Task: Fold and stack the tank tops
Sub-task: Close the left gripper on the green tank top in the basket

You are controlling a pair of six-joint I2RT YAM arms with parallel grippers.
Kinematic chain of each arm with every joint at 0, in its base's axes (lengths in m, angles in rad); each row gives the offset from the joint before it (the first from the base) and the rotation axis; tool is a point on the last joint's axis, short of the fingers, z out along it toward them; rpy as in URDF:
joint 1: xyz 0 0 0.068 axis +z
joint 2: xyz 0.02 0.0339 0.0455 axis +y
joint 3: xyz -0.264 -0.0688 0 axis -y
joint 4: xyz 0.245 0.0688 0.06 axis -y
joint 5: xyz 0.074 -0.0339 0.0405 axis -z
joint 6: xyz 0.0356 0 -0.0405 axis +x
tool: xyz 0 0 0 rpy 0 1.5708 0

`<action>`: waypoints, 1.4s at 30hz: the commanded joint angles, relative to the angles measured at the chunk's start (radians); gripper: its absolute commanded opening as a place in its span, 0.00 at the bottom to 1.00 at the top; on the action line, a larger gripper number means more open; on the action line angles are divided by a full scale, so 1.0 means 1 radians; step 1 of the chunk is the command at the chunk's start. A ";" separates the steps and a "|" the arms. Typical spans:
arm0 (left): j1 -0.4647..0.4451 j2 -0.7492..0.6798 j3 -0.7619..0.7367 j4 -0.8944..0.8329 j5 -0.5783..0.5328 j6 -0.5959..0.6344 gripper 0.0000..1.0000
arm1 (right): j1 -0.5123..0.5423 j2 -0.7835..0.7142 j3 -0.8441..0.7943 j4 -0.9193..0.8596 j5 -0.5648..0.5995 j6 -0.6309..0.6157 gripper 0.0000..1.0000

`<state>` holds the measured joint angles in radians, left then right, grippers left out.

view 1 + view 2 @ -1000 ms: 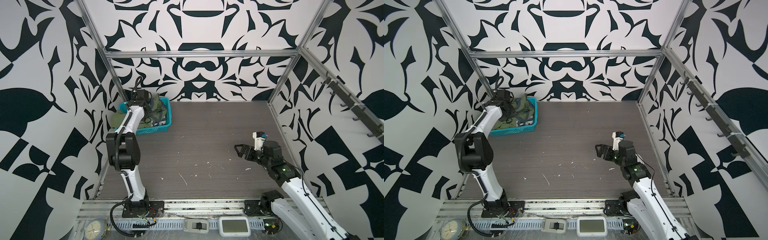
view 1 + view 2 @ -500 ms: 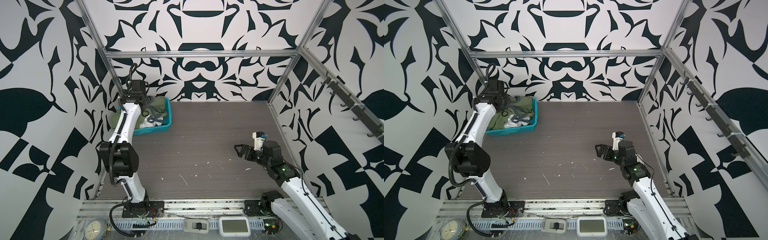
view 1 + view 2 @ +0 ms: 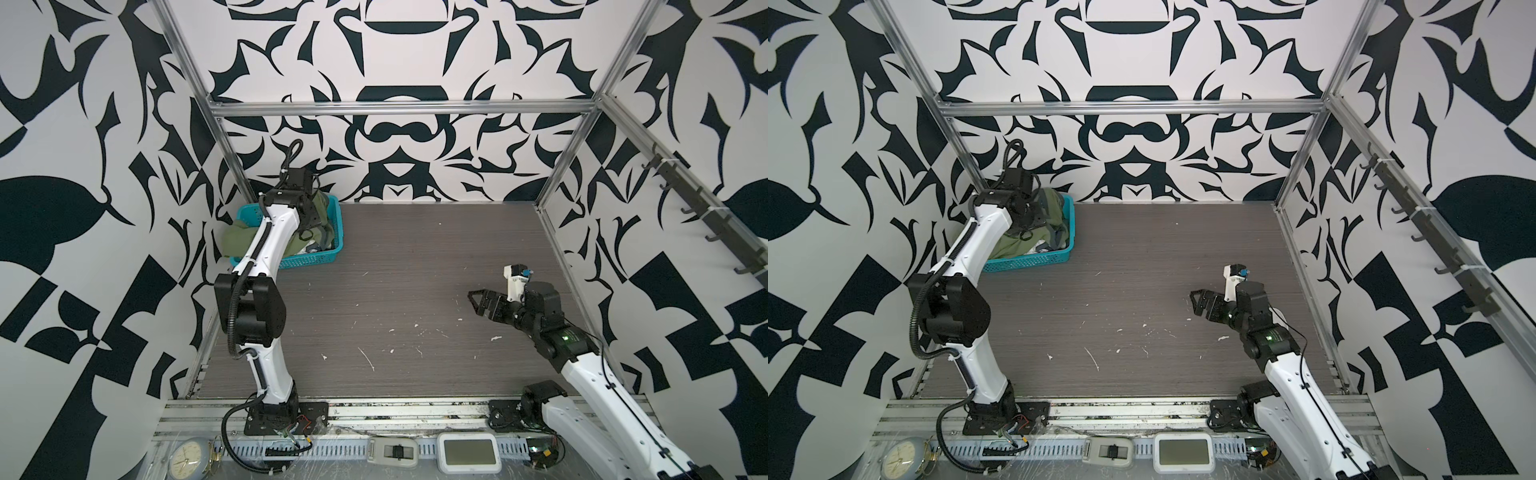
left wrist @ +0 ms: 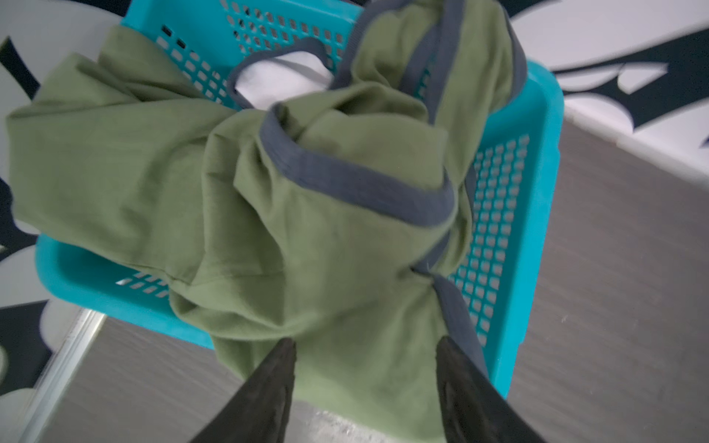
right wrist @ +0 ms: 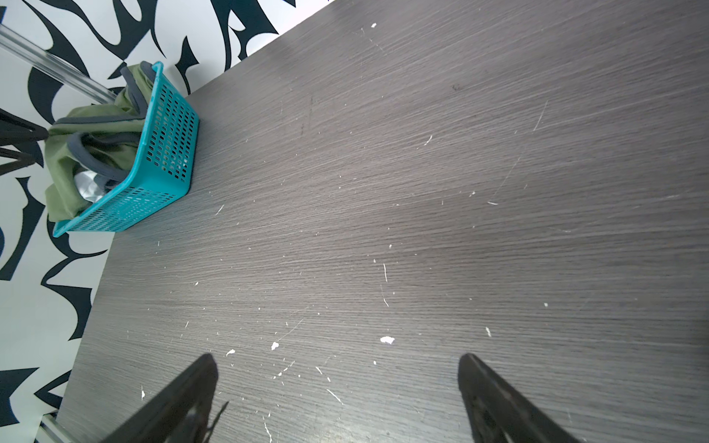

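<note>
The worktop [image 3: 415, 266] is dark grey woodgrain, scuffed and flecked with white chips. Walls [image 3: 399, 50] with a bold black-and-white pattern close it in on three sides, edged by aluminium rails [image 3: 399, 107]. In both top views a teal mesh basket [image 3: 309, 261] sits in the worktop's far corner, at about 10 o'clock.

The olive tank top [image 4: 153, 161] lies bunched in the basket and spills over its rim. A patch of the white tank top [image 4: 276, 74] shows beneath it. The left claw [image 4: 367, 339] hangs over the basket with its fingers apart, the olive cloth lying between and just beyond their tips.

The right claw [image 5: 337, 354] hovers at about 3 o'clock, spread wide over bare worktop. It is well apart from both tops.
</note>
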<state>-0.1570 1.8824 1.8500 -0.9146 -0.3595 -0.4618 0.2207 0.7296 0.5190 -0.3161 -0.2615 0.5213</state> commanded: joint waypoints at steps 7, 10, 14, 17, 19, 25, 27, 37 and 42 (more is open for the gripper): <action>-0.029 0.059 0.044 -0.131 -0.101 0.000 0.60 | 0.006 0.007 -0.009 0.044 0.002 0.002 0.99; -0.029 0.080 0.059 -0.137 -0.104 0.003 0.60 | 0.006 0.005 -0.004 0.039 0.004 -0.002 0.99; -0.029 0.113 0.093 -0.160 -0.118 0.008 0.59 | 0.006 0.002 -0.004 0.040 0.004 0.000 1.00; -0.029 0.129 0.115 -0.172 -0.138 0.011 0.46 | 0.006 0.004 -0.004 0.041 0.004 0.000 0.99; -0.029 0.128 0.123 -0.173 -0.145 0.011 0.36 | 0.006 0.006 -0.003 0.041 0.006 0.000 1.00; -0.029 0.086 0.146 -0.152 -0.164 0.026 0.11 | 0.006 0.013 -0.002 0.043 0.005 0.000 0.99; -0.029 0.072 0.157 -0.148 -0.173 0.031 0.04 | 0.006 0.014 -0.002 0.045 0.007 0.000 1.00; -0.029 0.039 0.329 -0.152 -0.194 0.074 0.00 | 0.006 -0.001 -0.014 0.043 0.011 0.003 1.00; -0.027 0.048 0.551 -0.143 -0.234 0.123 0.00 | 0.006 0.001 -0.014 0.041 0.014 0.005 1.00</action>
<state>-0.1879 1.9766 2.2837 -1.0424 -0.5430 -0.3725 0.2207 0.7403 0.5072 -0.3092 -0.2615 0.5217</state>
